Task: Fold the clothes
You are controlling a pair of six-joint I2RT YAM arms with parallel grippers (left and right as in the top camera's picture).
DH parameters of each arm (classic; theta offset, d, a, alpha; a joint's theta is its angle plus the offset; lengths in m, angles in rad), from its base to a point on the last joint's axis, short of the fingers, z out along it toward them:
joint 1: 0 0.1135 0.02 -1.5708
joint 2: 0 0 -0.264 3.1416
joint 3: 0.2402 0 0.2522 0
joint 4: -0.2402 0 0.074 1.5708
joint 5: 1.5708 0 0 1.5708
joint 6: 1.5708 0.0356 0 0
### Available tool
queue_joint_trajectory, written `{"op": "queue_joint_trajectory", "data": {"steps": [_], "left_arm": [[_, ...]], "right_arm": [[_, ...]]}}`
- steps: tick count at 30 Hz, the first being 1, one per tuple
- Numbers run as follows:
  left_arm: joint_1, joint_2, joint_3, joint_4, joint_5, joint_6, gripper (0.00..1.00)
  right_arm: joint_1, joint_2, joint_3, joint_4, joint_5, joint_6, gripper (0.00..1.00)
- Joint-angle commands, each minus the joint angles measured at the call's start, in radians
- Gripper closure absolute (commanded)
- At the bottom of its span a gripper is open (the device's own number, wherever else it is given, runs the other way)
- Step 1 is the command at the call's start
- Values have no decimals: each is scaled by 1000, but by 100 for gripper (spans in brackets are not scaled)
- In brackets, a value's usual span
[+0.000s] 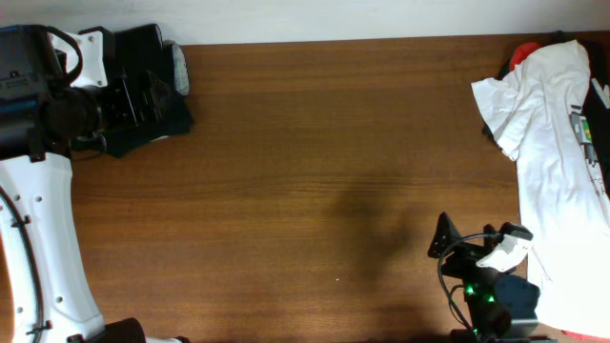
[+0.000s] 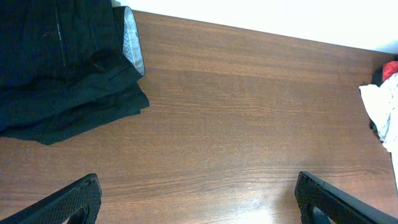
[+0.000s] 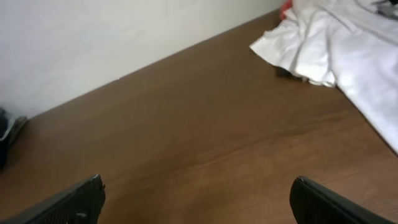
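The black garment (image 1: 152,119) lies folded in a small pile at the table's far left corner. Its waistband with pale lining shows in the left wrist view (image 2: 62,74). My left gripper (image 1: 141,90) hovers over the pile. In the left wrist view the left gripper (image 2: 196,186) is wide open and empty over bare wood, apart from the fabric. My right gripper (image 1: 443,238) is near the front right edge. In the right wrist view the right gripper (image 3: 196,186) is open and empty above the table.
A white T-shirt (image 1: 558,152) lies crumpled along the right edge, also seen in the right wrist view (image 3: 348,50) and the left wrist view (image 2: 382,109). Something red (image 1: 522,52) shows under its far end. The wooden table (image 1: 324,171) spans between the two piles.
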Motion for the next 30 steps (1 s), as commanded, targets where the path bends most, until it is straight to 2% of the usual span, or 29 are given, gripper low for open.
{"op": "queue_joint_trajectory", "data": {"steps": [1, 11, 16, 20, 30], "left_arm": [[4, -14, 2, -1, 11, -10, 1], [4, -14, 2, -1, 11, -10, 1], [4, -14, 2, -1, 11, -10, 1], [4, -14, 2, -1, 11, -10, 1], [4, -14, 2, -1, 11, -10, 1]], "right_arm": [[12, -27, -43, 51, -13, -64, 1], [12, -27, -100, 97, -13, -302, 1], [12, -27, -163, 337, -40, -301, 1], [12, -27, -179, 427, -40, -301, 1], [43, -27, -206, 380, -36, -304, 1]]}}
